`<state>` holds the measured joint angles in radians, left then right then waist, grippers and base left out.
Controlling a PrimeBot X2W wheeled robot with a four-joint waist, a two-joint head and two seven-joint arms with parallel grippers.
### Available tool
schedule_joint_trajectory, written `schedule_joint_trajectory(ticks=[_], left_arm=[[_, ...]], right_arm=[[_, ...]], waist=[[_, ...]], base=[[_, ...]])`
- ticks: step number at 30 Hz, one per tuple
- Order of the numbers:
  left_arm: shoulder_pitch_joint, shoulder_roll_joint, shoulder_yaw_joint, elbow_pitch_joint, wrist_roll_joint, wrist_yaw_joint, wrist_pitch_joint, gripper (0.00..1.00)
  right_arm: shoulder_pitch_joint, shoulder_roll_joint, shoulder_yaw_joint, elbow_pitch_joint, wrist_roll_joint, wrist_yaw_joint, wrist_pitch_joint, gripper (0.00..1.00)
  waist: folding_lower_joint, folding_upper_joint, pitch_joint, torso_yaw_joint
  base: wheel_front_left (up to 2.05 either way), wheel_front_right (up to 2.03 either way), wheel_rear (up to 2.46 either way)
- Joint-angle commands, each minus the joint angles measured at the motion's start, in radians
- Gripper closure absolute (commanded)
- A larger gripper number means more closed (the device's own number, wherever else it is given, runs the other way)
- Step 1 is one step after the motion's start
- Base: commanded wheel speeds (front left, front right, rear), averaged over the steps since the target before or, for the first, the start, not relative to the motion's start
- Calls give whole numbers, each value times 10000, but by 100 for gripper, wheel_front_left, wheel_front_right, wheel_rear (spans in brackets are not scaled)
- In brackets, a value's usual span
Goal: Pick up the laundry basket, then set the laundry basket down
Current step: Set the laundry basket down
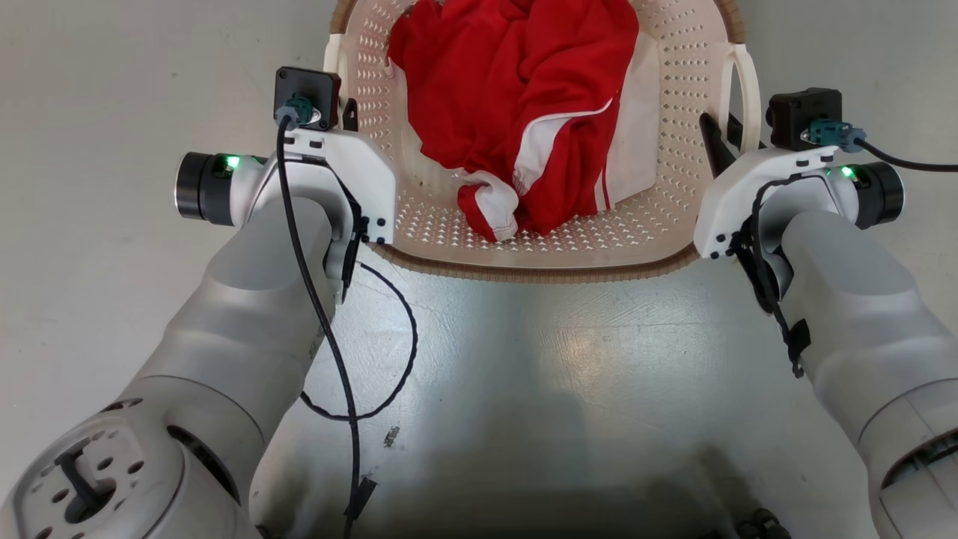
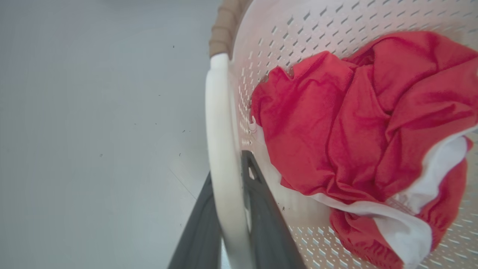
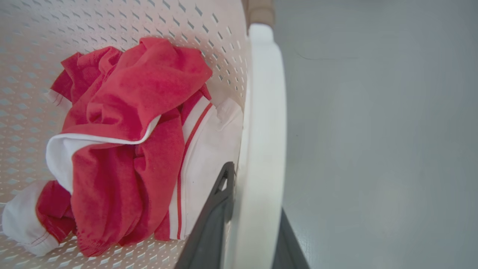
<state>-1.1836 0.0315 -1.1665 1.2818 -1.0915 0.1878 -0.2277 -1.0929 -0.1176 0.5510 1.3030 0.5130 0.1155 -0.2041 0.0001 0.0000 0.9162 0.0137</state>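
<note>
The laundry basket, cream-white and perforated with a brown rim, sits at the top centre of the head view, between my two wrists. A crumpled red and white garment lies inside it. My left gripper is at the basket's left handle. In the left wrist view its dark fingers press on either side of the white handle. My right gripper is at the right handle, and its fingers clamp that handle the same way. Whether the basket rests on the floor cannot be told.
Smooth grey floor lies all around the basket. A black cable from my left wrist hangs in a loop below the basket's near rim. My own body casts a dark shadow on the floor at the bottom centre.
</note>
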Motion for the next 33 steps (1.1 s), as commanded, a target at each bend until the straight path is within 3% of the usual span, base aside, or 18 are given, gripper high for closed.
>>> schedule_joint_trajectory(ticks=[1, 33], left_arm=[[-227, 193, 54, 24, 121, 139, -30, 100], [-402, 214, 25, 80, 27, 161, -91, 100]], right_arm=[[246, 251, 135, -123, -166, 152, -200, 100], [165, 244, -674, -123, -943, 152, -363, 100]], waist=[[-1, 0, 11, 1], [-1, 0, 303, 38]], base=[[0, 0, 0], [0, 0, 0]])
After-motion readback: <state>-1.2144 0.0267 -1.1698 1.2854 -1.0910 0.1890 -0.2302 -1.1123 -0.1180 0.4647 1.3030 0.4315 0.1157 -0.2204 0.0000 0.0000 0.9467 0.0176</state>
